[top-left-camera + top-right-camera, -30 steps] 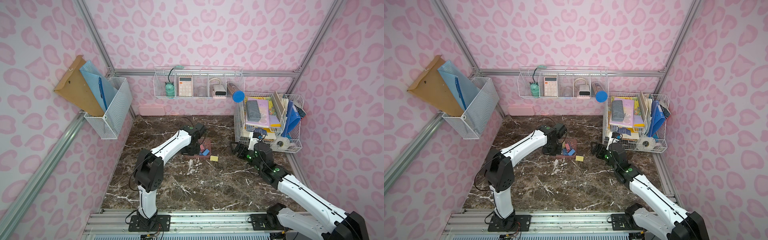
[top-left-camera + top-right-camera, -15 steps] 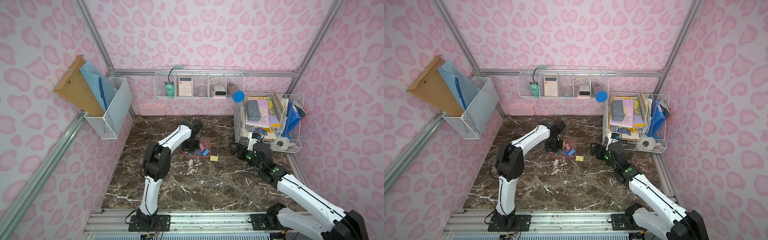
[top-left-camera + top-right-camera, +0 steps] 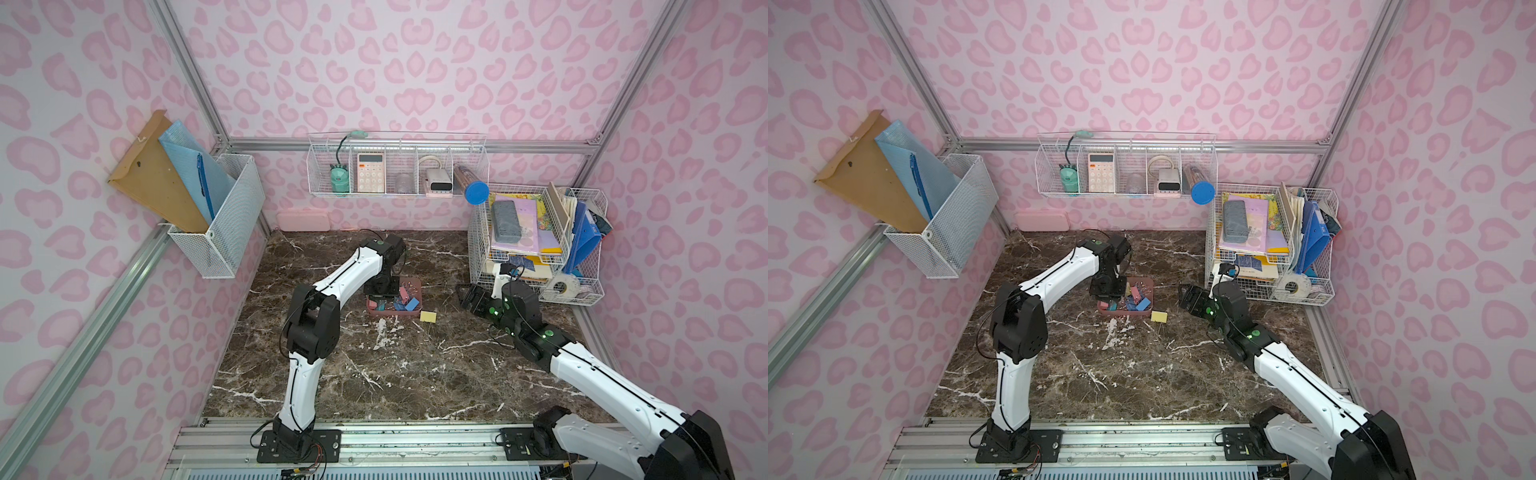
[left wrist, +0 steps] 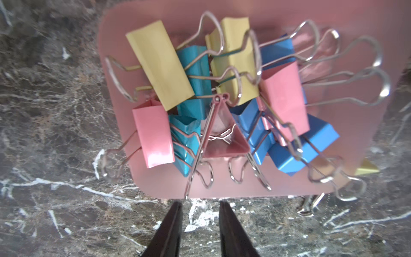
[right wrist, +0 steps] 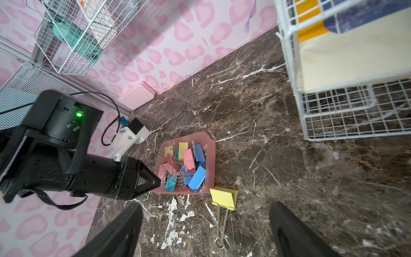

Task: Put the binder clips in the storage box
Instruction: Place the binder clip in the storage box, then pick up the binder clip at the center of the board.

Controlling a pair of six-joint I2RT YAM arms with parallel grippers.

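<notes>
On the brown marble table (image 3: 374,374), toward the back, the storage box (image 3: 395,314) sits pretty much packed. The binder clips (image 4: 233,89) are heaped inside in a tangle of yellow, teal, blue and pink, with wire handles poking out every which way. One yellow clip (image 5: 224,198) is the odd one out, lying flat on the marble just beside the box's corner with its handles pointing away from the box.

Left gripper (image 4: 200,204) hovers at the box's edge, jaws cracked open just a bit, with nothing between them. A pink clip (image 4: 222,138) sits on top of the heap right in front of the tips.

Right gripper (image 5: 205,209) is off near the wire rack (image 3: 536,249), spread wide and empty. In its wrist view the loose yellow one shows between the fingers.
</notes>
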